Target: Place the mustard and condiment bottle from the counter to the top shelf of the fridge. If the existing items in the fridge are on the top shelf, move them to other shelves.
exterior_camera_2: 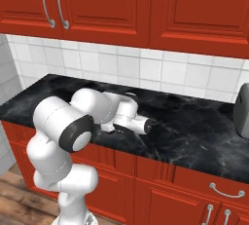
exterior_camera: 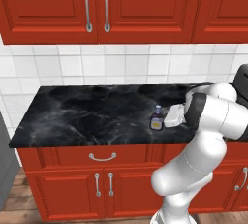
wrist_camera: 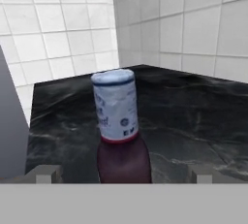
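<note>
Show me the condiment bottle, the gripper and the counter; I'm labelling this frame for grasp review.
condiment bottle [exterior_camera: 156,120]: left base view, on its labelled body.
gripper [wrist_camera: 124,173]: hand view, midway between the fingertips, open around the bottle.
counter [exterior_camera: 87,111]: left base view, bare black marble top.

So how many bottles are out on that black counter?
1. A dark bottle stands upright near the counter's front edge, right in front of the open gripper. Another may be hidden behind the arm.

I'm seeing the dark purple-brown bottle [exterior_camera: 156,120] standing upright near the front edge of the black marble tabletop [exterior_camera: 92,114], its pale printed cap [wrist_camera: 115,104] pointing straight up.
</note>
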